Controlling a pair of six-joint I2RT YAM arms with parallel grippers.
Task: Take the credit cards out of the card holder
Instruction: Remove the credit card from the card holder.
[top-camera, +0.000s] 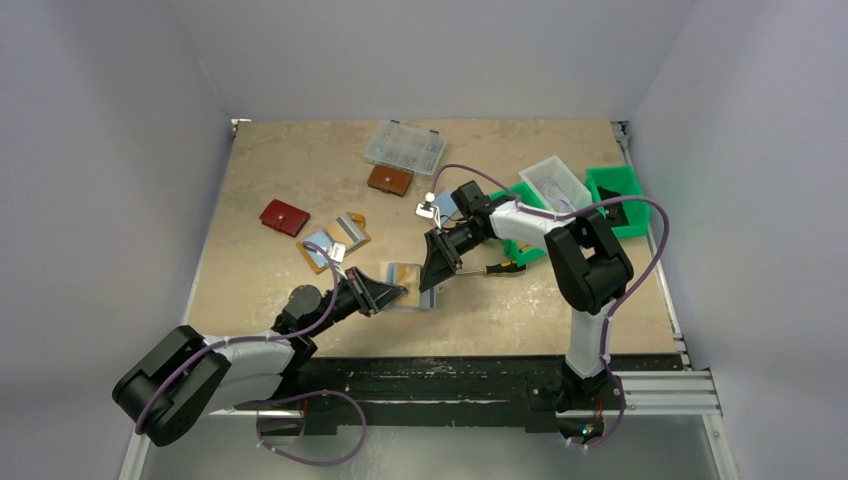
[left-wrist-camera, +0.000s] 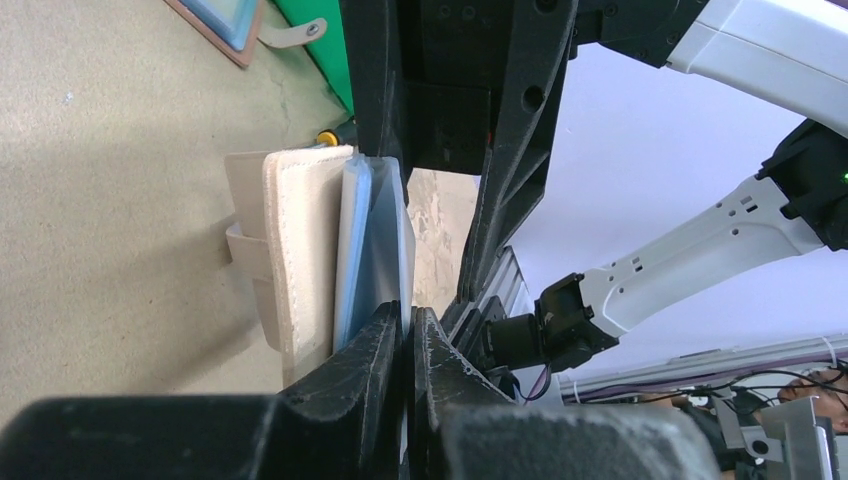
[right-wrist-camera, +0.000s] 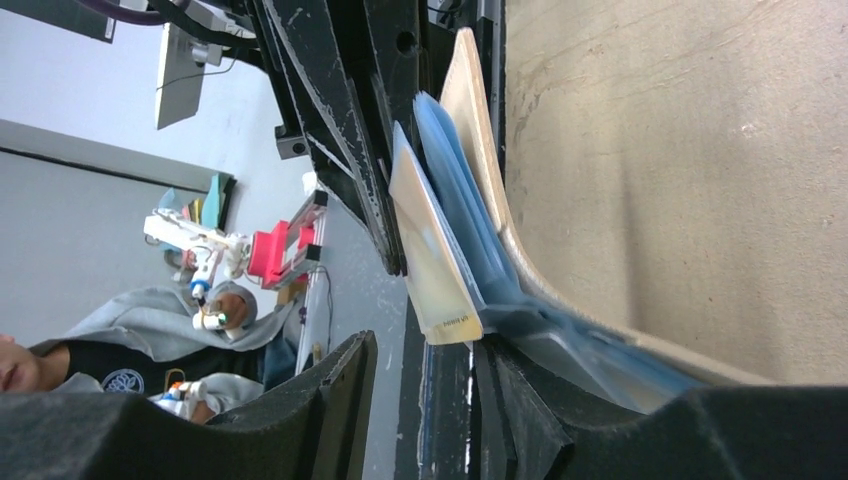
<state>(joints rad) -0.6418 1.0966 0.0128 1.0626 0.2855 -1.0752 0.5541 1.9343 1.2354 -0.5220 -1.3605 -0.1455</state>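
Observation:
The tan card holder (top-camera: 405, 287) is held open above the table between my two grippers. My left gripper (top-camera: 385, 296) is shut on one pale blue-grey leaf (left-wrist-camera: 378, 240) of it; the tan cover (left-wrist-camera: 300, 250) stands to the left of that leaf. My right gripper (top-camera: 437, 265) is open at the holder's far side. In the right wrist view a cream card (right-wrist-camera: 430, 260) sticks out of the blue sleeves (right-wrist-camera: 470, 220), its corner between my open right fingers (right-wrist-camera: 350, 385), touching neither. The right gripper (right-wrist-camera: 430, 395) holds nothing.
A second open tan holder with cards (top-camera: 335, 242), a red wallet (top-camera: 284, 217) and a dark brown wallet (top-camera: 389, 180) lie further back. A clear organiser box (top-camera: 405, 146), green bins (top-camera: 615, 190), a clear tub (top-camera: 555, 182) and a yellow-handled screwdriver (top-camera: 500, 267) lie behind and to the right.

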